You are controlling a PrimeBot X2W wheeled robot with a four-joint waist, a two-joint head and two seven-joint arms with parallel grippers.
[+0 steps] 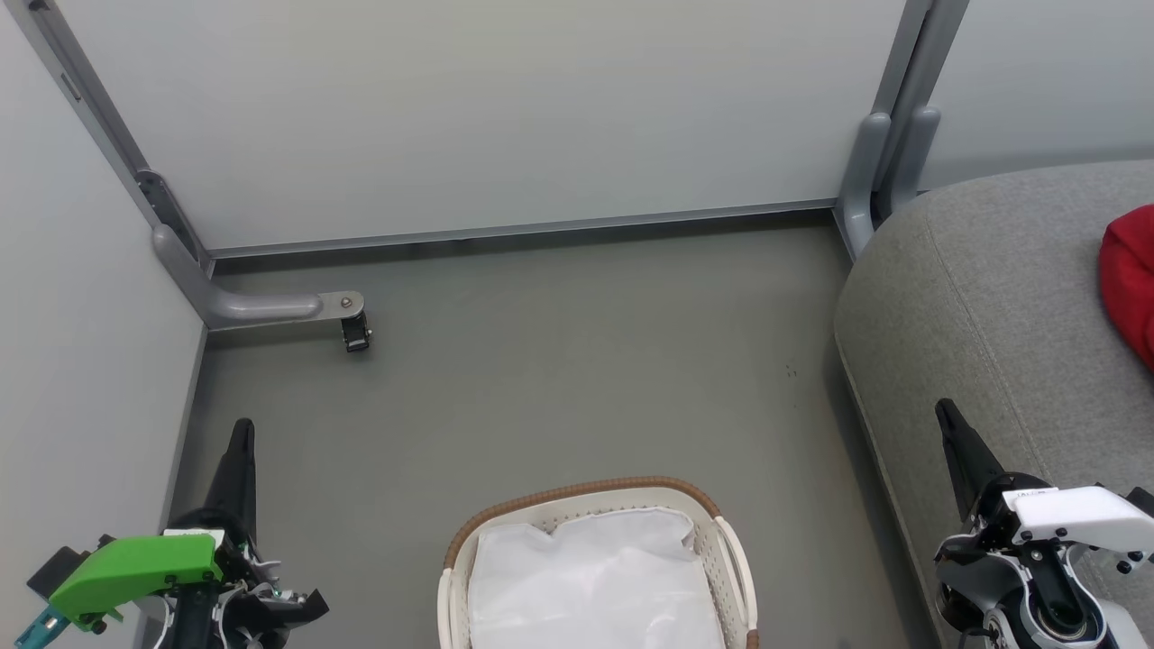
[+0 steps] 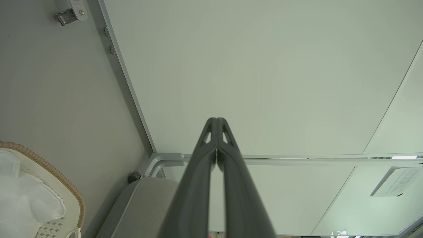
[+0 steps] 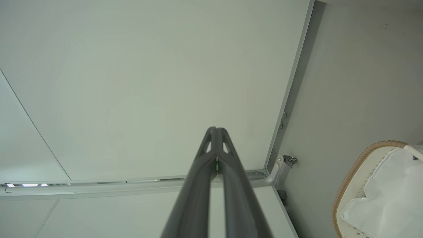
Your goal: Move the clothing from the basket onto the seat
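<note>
The cream basket with its brown woven rim sits on the floor at the bottom centre, holding just its white liner; its rim also curves along the basket and the basket in the wrist views. The grey seat fills the right side, and a red garment lies on it at the right edge, partly cut off. My left gripper is shut and holds nothing, low at the left near the wall. My right gripper is shut with nothing in it, over the seat's left part.
Pale partition walls enclose the grey floor behind and to the left. A grey partition foot with a caster juts out at the back left, and a grey post stands by the seat's back corner.
</note>
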